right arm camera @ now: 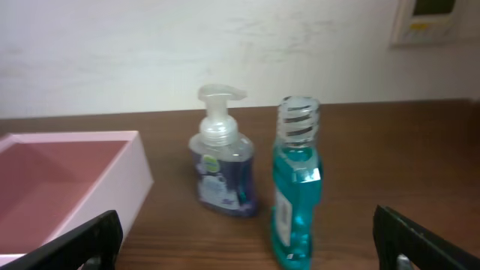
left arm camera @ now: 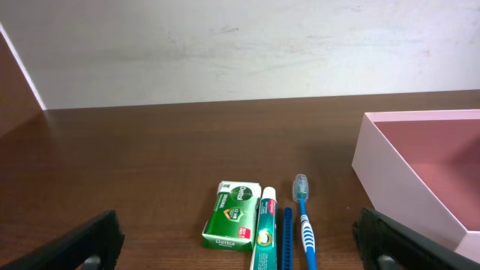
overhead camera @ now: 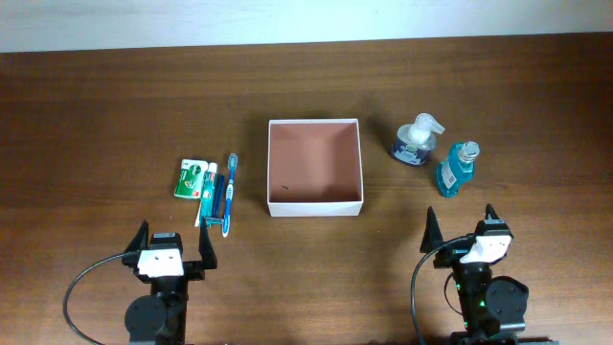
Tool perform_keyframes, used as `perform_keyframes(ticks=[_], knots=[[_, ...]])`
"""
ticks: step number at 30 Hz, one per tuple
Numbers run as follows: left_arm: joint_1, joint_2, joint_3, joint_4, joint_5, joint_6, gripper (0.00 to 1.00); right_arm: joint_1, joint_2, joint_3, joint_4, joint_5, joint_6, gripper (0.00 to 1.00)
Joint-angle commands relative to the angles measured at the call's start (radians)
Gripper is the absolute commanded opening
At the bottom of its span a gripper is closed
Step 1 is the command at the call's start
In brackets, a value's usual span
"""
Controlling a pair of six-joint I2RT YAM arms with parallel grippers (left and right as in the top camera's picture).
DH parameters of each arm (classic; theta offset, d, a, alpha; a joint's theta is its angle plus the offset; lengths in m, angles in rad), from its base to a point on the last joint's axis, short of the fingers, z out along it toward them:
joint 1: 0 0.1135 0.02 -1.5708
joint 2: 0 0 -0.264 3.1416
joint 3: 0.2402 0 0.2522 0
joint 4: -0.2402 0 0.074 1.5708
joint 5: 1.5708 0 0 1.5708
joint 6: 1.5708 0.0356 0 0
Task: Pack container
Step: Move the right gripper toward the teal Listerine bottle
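The container [overhead camera: 315, 205], a square shallow white-walled box with a pinkish-brown inside, sits empty at the table's middle; it also shows in the left wrist view [left arm camera: 390, 161] and the right wrist view [right arm camera: 112, 184]. Left of it lie a green soap box [overhead camera: 190, 178] [left arm camera: 233, 215], a toothpaste tube [overhead camera: 203, 196] [left arm camera: 264, 232], a blue razor [left arm camera: 287, 238] and a blue toothbrush [overhead camera: 230, 192] [left arm camera: 304, 225]. Right of it stand a purple pump bottle [overhead camera: 415, 141] [right arm camera: 222, 161] and a teal mouthwash bottle [overhead camera: 457, 169] [right arm camera: 295, 187]. My left gripper [overhead camera: 174, 251] [left arm camera: 240, 244] and right gripper [overhead camera: 460, 235] [right arm camera: 247, 244] are open and empty near the front edge.
The dark wooden table [overhead camera: 96, 115] reaches to a white wall at the back. A wall panel [right arm camera: 427, 22] shows at the top right of the right wrist view.
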State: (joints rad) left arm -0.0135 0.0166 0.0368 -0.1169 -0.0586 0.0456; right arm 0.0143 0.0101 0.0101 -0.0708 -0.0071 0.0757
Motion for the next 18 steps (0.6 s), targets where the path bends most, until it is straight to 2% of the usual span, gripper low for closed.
perform_keyframes(ticks=[1,6,11,15,18], knots=[[-0.004,-0.01,-0.009,0.0,0.011,0.016,0.99,-0.008,-0.004,-0.005,-0.001,-0.085,0.161,0.98],[-0.004,-0.01,-0.009,0.0,0.011,0.016,0.99,-0.008,0.067,0.005,-0.003,-0.206,0.173,0.98],[-0.004,-0.01,-0.009,0.0,0.011,0.016,0.99,-0.008,0.218,0.077,-0.114,-0.239,0.173,0.98],[-0.004,-0.01,-0.009,0.0,0.011,0.016,0.99,-0.008,0.422,0.266,-0.293,-0.248,0.168,0.98],[-0.004,-0.01,-0.009,0.0,0.011,0.016,0.99,-0.008,0.611,0.533,-0.511,-0.247,0.164,0.98]])
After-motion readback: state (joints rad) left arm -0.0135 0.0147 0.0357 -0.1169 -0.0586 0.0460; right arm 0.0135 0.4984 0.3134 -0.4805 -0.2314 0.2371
